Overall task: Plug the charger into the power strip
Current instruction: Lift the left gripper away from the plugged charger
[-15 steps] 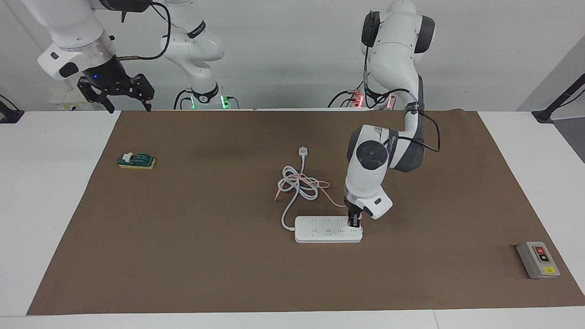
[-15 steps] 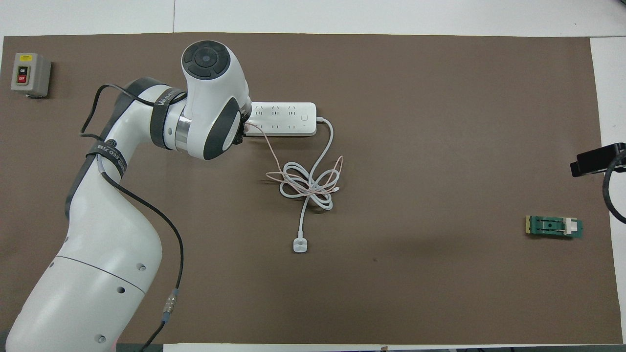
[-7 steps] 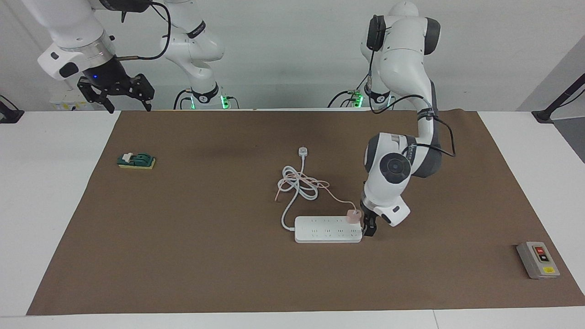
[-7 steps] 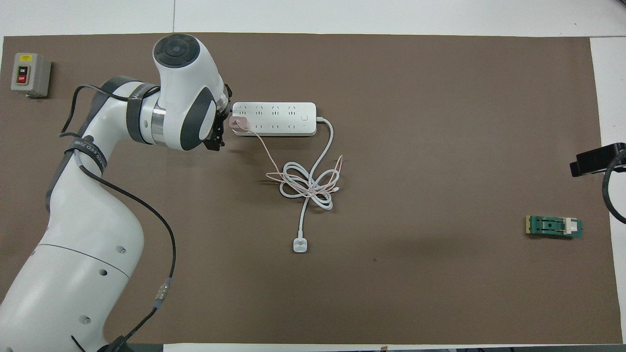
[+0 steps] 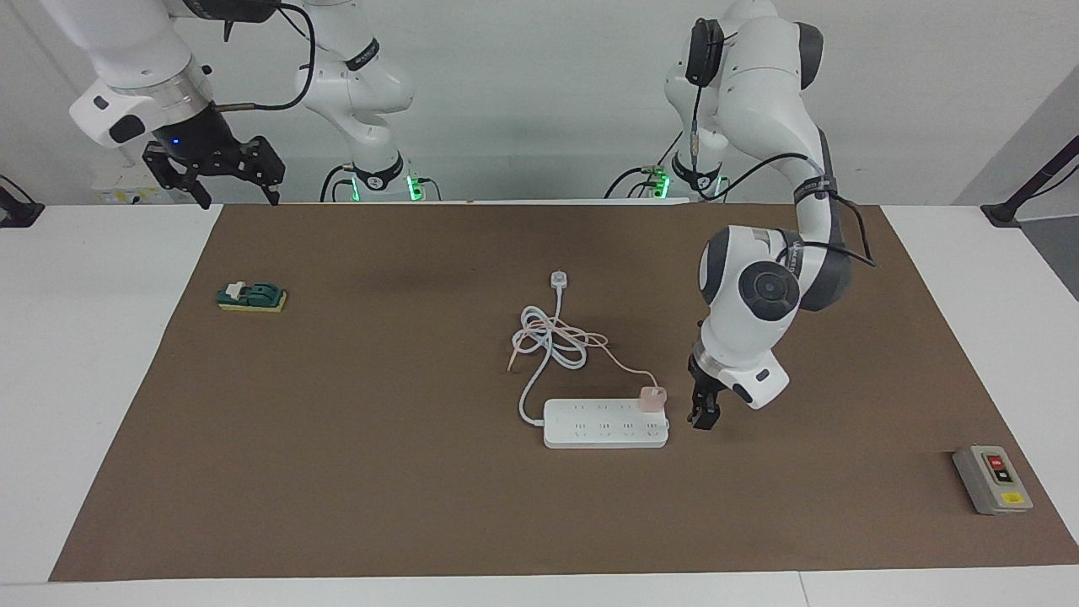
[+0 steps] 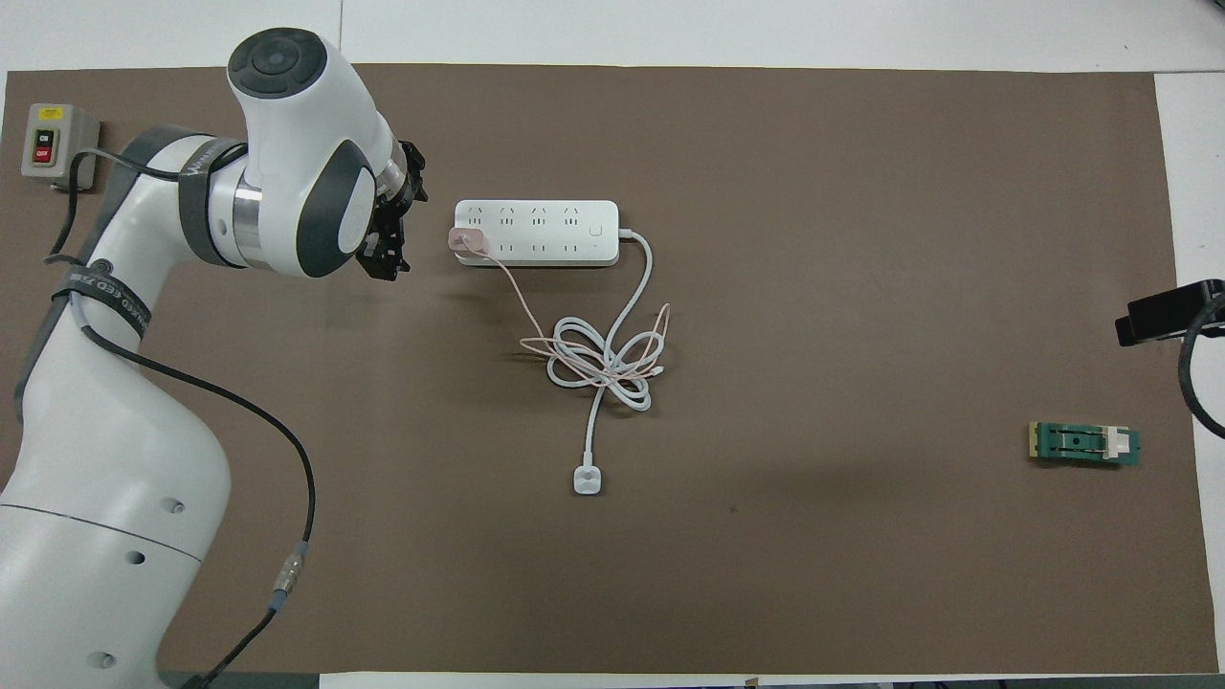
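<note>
The white power strip (image 5: 605, 423) (image 6: 536, 233) lies flat on the brown mat. The pale pink charger (image 5: 652, 398) (image 6: 465, 239) stands upright in a socket at the strip's end toward the left arm, in the row nearer the robots. Its thin pink cable (image 6: 522, 306) trails into the tangle of cords. My left gripper (image 5: 704, 415) (image 6: 394, 222) hangs low over the mat just off that end of the strip, open and holding nothing, clear of the charger. My right gripper (image 5: 238, 196) waits raised and open at the right arm's end.
The strip's thick white cord (image 5: 548, 341) (image 6: 603, 364) coils nearer the robots and ends in a small white plug (image 5: 558, 279) (image 6: 588, 478). A grey button box (image 5: 992, 479) (image 6: 59, 145) sits at the left arm's end. A green block (image 5: 251, 297) (image 6: 1084, 444) lies at the right arm's end.
My left gripper opened, let go of the charger and drew away from the strip toward the left arm's end. The charger stays standing in its socket. The right arm has not moved.
</note>
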